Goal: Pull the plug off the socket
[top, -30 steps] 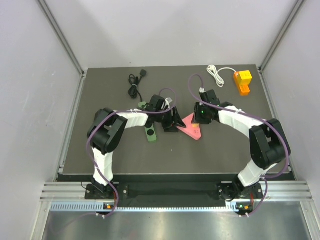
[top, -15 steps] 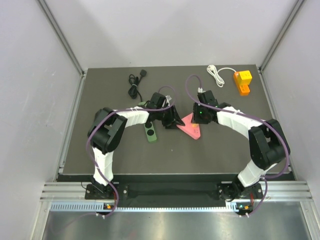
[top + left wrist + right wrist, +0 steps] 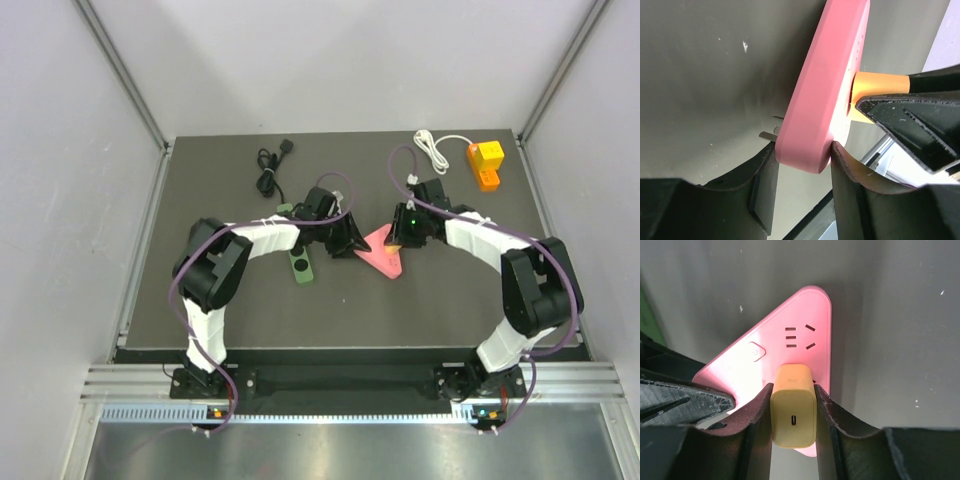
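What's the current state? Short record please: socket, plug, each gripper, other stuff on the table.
socket: pink triangular socket, mid-table
plug: yellow plug seated against the socket's face, not yet out
left: left gripper shut on one corner of the socket, across its thickness
right: right gripper shut on the plug's two sides
other: green power strip left of the socket; black cable at far left; white cable and orange-yellow blocks at far right

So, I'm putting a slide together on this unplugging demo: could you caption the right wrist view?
Close-up: the right tool grips a yellow plug seated in a pink triangular socket.
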